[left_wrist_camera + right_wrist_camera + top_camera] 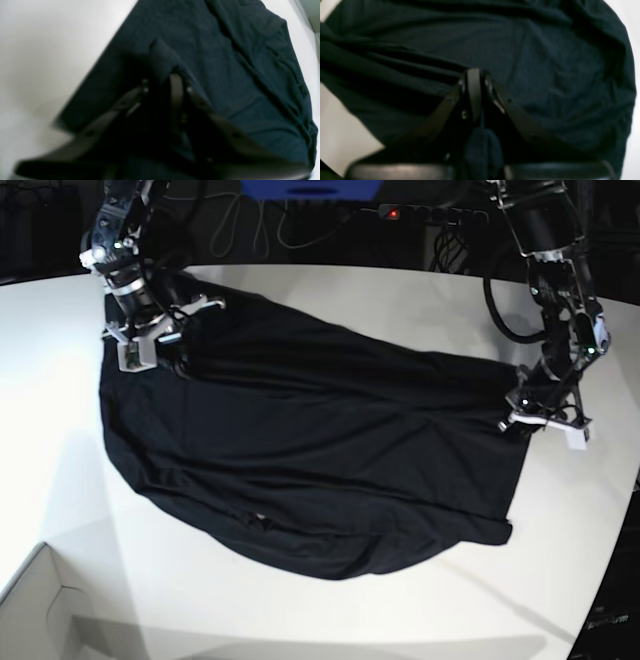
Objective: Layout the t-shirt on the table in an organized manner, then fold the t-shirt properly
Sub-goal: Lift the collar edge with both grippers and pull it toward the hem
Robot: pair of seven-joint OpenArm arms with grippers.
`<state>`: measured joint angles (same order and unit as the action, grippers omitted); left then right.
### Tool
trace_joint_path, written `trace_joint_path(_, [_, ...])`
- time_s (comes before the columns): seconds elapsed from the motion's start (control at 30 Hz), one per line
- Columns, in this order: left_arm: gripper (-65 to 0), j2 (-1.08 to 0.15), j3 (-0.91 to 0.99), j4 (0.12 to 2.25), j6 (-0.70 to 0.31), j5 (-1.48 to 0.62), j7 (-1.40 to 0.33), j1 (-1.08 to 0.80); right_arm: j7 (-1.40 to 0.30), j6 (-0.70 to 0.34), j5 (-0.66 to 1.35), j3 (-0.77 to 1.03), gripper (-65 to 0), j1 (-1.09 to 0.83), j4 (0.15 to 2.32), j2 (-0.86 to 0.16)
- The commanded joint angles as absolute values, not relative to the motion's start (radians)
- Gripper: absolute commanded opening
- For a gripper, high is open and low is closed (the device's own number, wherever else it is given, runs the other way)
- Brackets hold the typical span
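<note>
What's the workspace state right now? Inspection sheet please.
Surface: white table, curved edge, mostly bare.
Job's things: black t-shirt spread out, wrinkled, not folded.
Clutter: white box corner at the near edge.
Grippers: right gripper shut on a pinch of the t-shirt; left gripper at the shirt's edge, fabric between its fingers, cannot tell if clamped.
Cables: dark cables behind the table.
Surroundings: dark background, blue object at top.

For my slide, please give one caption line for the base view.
Two arms spread a black t-shirt on the white table; right gripper pinches one edge, left gripper at the opposite edge.
</note>
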<state>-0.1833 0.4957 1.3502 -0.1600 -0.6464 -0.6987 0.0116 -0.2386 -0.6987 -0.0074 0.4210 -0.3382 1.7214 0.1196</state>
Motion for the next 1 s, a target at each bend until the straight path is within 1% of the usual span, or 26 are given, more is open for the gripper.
trace_joint_path(0.0, [-48.0, -0.196, 0.499, 1.369, -0.166, -0.656, -0.670, 0.028, -0.228, -0.698, -0.001, 0.426, -65.0, -0.323, 1.742, 0.122])
trace_joint_path(0.03, [-45.2, -0.197, 0.499, 1.371, -0.166, -0.656, -0.670, 0.028, -0.249, -0.698, -0.005, 0.426, -65.0, -0.321, 1.742, 0.122])
trace_joint_path(0.1, [-41.9, -0.197, 0.501, 1.371, -0.166, -0.657, -0.670, 0.028, -0.283, -0.698, -0.005, 0.426, -65.0, -0.320, 1.742, 0.122])
trace_joint_path(0.2, [-40.9, -0.197, 0.504, 1.371, -0.166, -0.657, -0.670, 0.028, -0.305, -0.698, -0.005, 0.426, -65.0, -0.320, 1.744, 0.122])
trace_joint_path(0.23, [-40.9, -0.197, 0.507, 1.371, -0.166, -0.657, -0.668, 0.028, -0.306, -0.698, -0.005, 0.426, -63.1, -0.320, 1.744, 0.122])
trace_joint_path(0.3, [-40.8, -0.197, 0.509, 1.371, -0.166, -0.657, -0.668, 0.025, -0.306, -0.698, -0.005, 0.426, -57.2, -0.321, 1.744, 0.124])
trace_joint_path(0.43, [-40.8, -0.197, 0.510, 1.382, -0.168, -0.667, -0.676, 0.018, -0.306, -0.698, -0.007, 0.426, -39.3, -0.329, 1.744, 0.125])
trace_joint_path(0.5, [-40.8, -0.199, 0.510, 1.415, -0.168, -0.665, -0.676, 0.005, -0.303, -0.698, -0.005, 0.427, -32.4, -0.332, 1.747, 0.125])
trace_joint_path(0.57, [-40.7, -0.199, 0.510, 1.468, -0.168, -0.667, -0.671, -0.024, -0.302, -0.698, -0.005, 0.430, -29.3, -0.346, 1.764, 0.125])
trace_joint_path(0.63, [-39.4, -0.199, 0.513, 1.526, -0.168, -0.662, -0.668, -0.056, -0.303, -0.698, -0.002, 0.444, -28.6, -0.360, 1.797, 0.128])
trace_joint_path(0.7, [-33.7, -0.197, 0.539, 1.561, -0.168, -0.659, -0.673, -0.085, -0.305, -0.698, -0.002, 0.467, -28.5, -0.363, 1.828, 0.150])
trace_joint_path(0.77, [-23.9, -0.196, 0.568, 1.558, -0.168, -0.657, -0.674, -0.104, -0.305, -0.698, -0.002, 0.496, -28.5, -0.374, 1.857, 0.157])
trace_joint_path(0.9, [-4.4, -0.197, 0.581, 1.481, -0.168, -0.657, -0.667, -0.116, -0.305, -0.698, -0.002, 0.538, -28.5, -0.389, 1.871, 0.157])
trace_joint_path(0.93, [-1.8, -0.197, 0.581, 1.461, -0.168, -0.657, -0.667, -0.116, -0.305, -0.698, -0.002, 0.542, -28.5, -0.397, 1.871, 0.157])
trace_joint_path(0.97, [-0.5, -0.197, 0.579, 1.446, -0.168, -0.657, -0.667, -0.116, -0.305, -0.698, -0.002, 0.545, -28.4, -0.403, 1.871, 0.157])
